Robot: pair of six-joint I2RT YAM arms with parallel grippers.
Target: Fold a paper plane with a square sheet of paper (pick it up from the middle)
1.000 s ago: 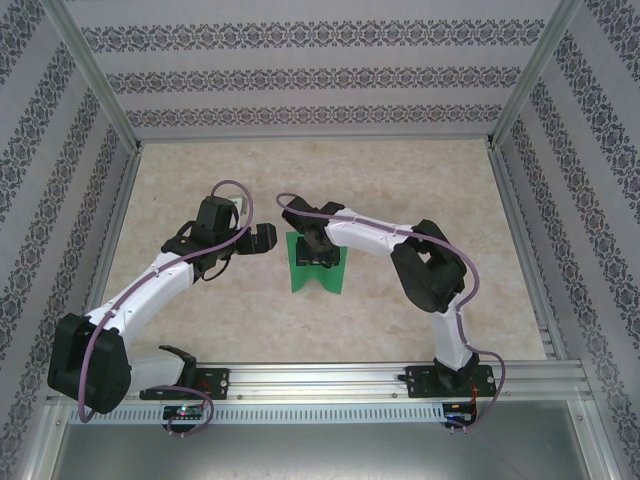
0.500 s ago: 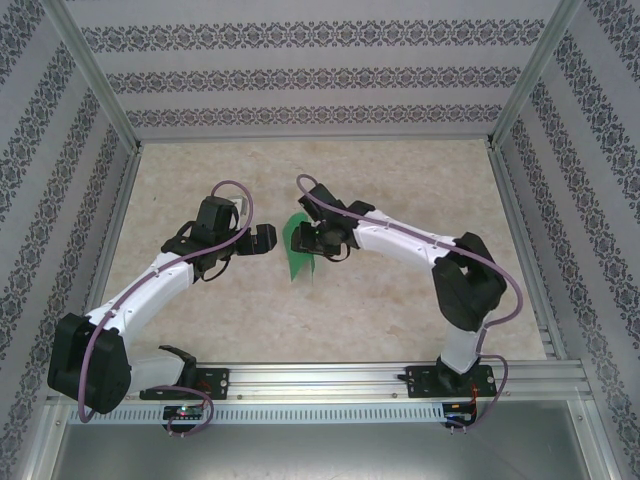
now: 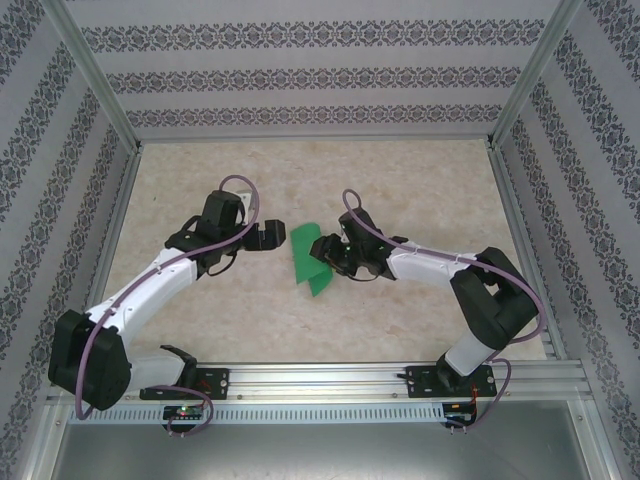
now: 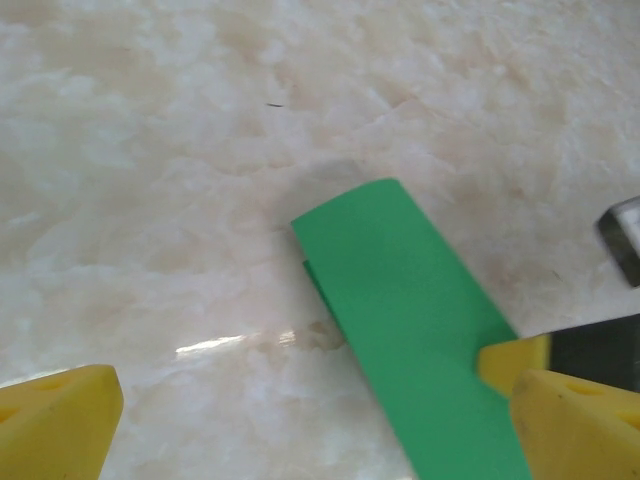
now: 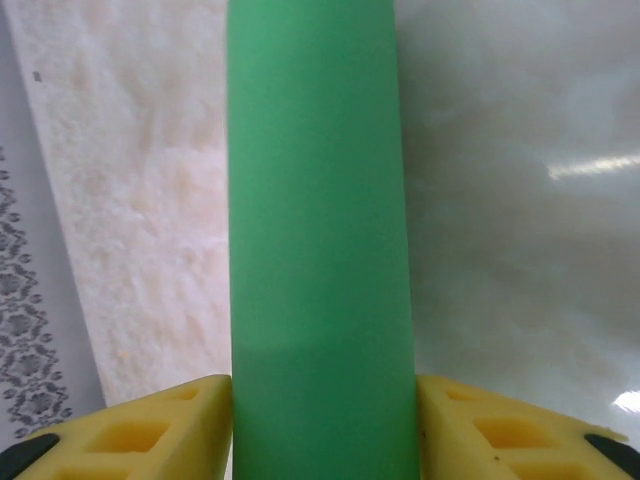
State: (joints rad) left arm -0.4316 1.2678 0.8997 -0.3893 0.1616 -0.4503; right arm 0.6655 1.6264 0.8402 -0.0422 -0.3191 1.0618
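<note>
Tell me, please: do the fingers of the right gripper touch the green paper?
Touching. In the right wrist view, the green paper sits between the yellow fingers of the right gripper, and both inner edges meet it without any gap.

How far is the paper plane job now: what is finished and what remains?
Done: the sheet of paper is no longer flat; it is bent double, and the left wrist view shows a second layer along its edge. In hand: the right gripper pinches the curved green band, and the left gripper stands open beside it. Left: no sharp nose or wings are visible, so most folds likely remain.
</note>
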